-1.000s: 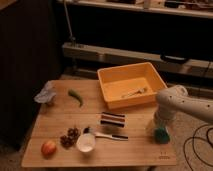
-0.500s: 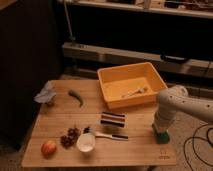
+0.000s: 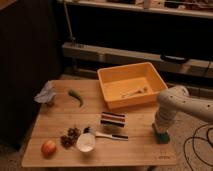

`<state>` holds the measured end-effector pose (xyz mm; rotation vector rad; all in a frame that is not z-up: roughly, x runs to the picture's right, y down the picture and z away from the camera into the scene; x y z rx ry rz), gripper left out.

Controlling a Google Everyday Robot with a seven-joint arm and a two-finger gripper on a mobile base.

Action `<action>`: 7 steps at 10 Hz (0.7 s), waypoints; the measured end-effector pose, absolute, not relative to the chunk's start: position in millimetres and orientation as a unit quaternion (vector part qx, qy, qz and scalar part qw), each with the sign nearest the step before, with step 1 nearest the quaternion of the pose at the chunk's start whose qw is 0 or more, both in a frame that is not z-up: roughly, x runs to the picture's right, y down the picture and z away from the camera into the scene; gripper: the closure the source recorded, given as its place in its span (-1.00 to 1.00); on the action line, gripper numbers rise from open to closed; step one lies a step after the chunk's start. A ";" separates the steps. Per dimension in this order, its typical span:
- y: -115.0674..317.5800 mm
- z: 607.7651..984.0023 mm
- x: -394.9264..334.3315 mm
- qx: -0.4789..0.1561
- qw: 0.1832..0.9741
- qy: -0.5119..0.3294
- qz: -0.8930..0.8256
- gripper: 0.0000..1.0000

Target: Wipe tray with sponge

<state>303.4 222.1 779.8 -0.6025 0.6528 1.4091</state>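
The large rectangular yellow-orange plastic tray (image 3: 111, 84) with raised walls and a rounded rim sits at the back of the light wooden table (image 3: 60, 116), right of centre. Inside it lies a small pale utensil-like piece (image 3: 135, 92); what it is cannot be made out. The small dark green rectangular sponge (image 3: 161, 134) rests on the table near its right front corner, apart from the tray and nearer to the camera.

The robot's white arm (image 3: 186, 103) reaches in from the right and bends straight down over the sponge. The gripper (image 3: 160, 128) is at the sponge, its jaws closed just above it — the sponge's green edge shows beneath the arm's end, on the table top.

Left of the sponge, about mid-table, lies a black, white and pink striped rectangular block (image 3: 113, 119). In front of it a black-and-white pen-like stick (image 3: 109, 135) lies flat, its end touching a white round cup (image 3: 85, 142). Just beside the cup is a dark cluster of small round things (image 3: 70, 137), and farther left a reddish-orange apple (image 3: 48, 147). Toward the back left lie a green curved chili pepper (image 3: 76, 96) and a crumpled pale grey-blue cloth (image 3: 46, 94) — near each other but not touching.
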 end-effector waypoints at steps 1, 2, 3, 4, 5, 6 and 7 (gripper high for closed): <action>220.3 777.4 303.6 -0.265 0.673 0.291 0.626 1.00; 218.7 775.4 303.4 -0.264 0.674 0.291 0.625 1.00; 216.9 773.2 303.1 -0.263 0.675 0.291 0.625 0.99; 215.6 771.0 302.5 -0.262 0.677 0.291 0.624 0.85; 214.7 769.8 301.7 -0.262 0.678 0.291 0.622 0.73; 212.9 768.2 299.6 -0.263 0.680 0.290 0.620 0.49; 211.2 767.3 298.0 -0.263 0.683 0.289 0.618 0.29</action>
